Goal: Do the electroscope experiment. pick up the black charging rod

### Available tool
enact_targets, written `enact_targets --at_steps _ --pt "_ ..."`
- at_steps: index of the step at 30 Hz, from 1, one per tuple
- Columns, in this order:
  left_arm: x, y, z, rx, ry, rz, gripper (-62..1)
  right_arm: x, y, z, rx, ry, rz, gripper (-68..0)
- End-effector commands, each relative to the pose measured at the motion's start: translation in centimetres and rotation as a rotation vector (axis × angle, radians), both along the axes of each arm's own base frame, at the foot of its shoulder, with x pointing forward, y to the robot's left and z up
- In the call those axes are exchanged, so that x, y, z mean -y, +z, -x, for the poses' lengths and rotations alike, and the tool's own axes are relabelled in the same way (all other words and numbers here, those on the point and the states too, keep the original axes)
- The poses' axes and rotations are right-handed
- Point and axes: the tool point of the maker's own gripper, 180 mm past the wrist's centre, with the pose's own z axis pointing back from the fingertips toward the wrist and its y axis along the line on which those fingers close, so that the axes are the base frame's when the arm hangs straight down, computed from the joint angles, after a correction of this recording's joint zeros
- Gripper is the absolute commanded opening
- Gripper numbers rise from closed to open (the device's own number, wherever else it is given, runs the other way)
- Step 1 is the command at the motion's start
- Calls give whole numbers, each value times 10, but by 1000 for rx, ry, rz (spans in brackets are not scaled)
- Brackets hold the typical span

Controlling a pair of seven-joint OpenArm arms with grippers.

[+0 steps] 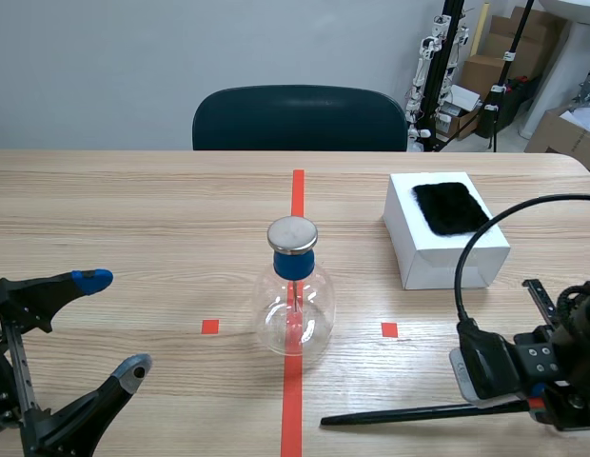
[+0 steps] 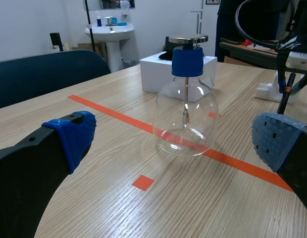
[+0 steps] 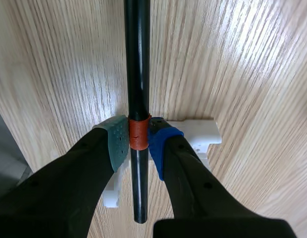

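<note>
The black charging rod (image 1: 409, 413) lies along the near edge of the desk (image 1: 133, 209). Its handle end points toward the near right corner and sits over a white rest (image 3: 203, 131). The right tool (image 3: 138, 136) pinches the rod at its orange-red band (image 3: 139, 134), 1 pad per side. This band is probably the handling zone, leaving the working tip untouched. The electroscope flask (image 1: 293, 305) stands mid-desk. A white box (image 1: 447, 262) bearing a black fur pad (image 1: 451, 208) sits toward the right edge. The left tool (image 1: 112, 324) is spread and holds nothing, by the near left corner.

We see left gripper (image 2: 176, 140) spread wide | clear glass blue-stoppered flask (image 2: 185, 116) ahead, upright on wooden table (image 2: 119, 208) | white box (image 2: 153, 74) behind.
</note>
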Motion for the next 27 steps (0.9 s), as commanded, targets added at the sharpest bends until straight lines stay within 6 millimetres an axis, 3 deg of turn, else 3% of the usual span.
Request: enact_targets --at_steps 1,16,27 --pt "-3 9 -3 29 3 20 14 3 13 -13 41 14 1 -669" --pt "-3 9 -3 29 3 20 14 -2 53 -33 143 24 -116 -669" --pt "-3 9 -3 29 3 20 14 -11 85 -49 354 70 -225 -669"
